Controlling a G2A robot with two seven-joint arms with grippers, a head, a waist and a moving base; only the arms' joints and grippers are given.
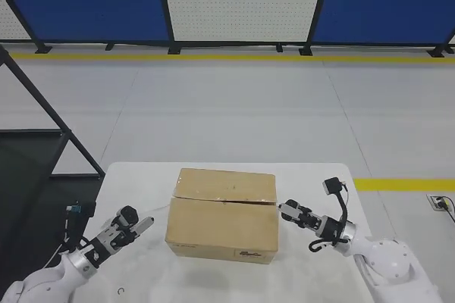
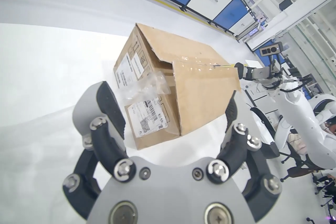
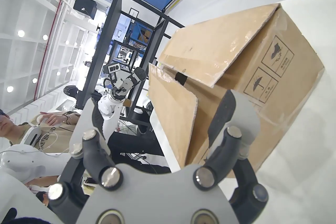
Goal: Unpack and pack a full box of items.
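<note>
Box, top view: I see the cardboard box (image 1: 221,216) in the middle of the white table (image 1: 136,178). Its top flaps (image 1: 227,184) are folded down, and the seam across the top is not quite flush.
Left gripper, top view: my left gripper (image 1: 139,220) is over the table near the box's left side, apart from it, with its fingers spread.
Right gripper, top view: my right gripper (image 1: 286,209) is just beside the box's right edge, level with the seam. I cannot tell whether it touches the cardboard.
Surroundings, top view: a black frame (image 1: 57,140) stands off the table's left side.
Box, left wrist view: the end face towards me carries printed labels (image 2: 147,117) and a crumpled clear plastic pouch (image 2: 148,84). The nearer flap is lifted a little, with a dark gap under its corner.
Jaws, left wrist view: wide apart and gripping nothing; the box sits beyond the pads, not touching them.
Far side, left wrist view: my right gripper is at the far corner of that lifted flap.
Box, right wrist view: this end face bears handling symbols (image 3: 273,70). The two flaps do not lie flush, and a gap shows between their edges.
Jaws, right wrist view: apart and holding nothing, with the box close ahead of them.
</note>
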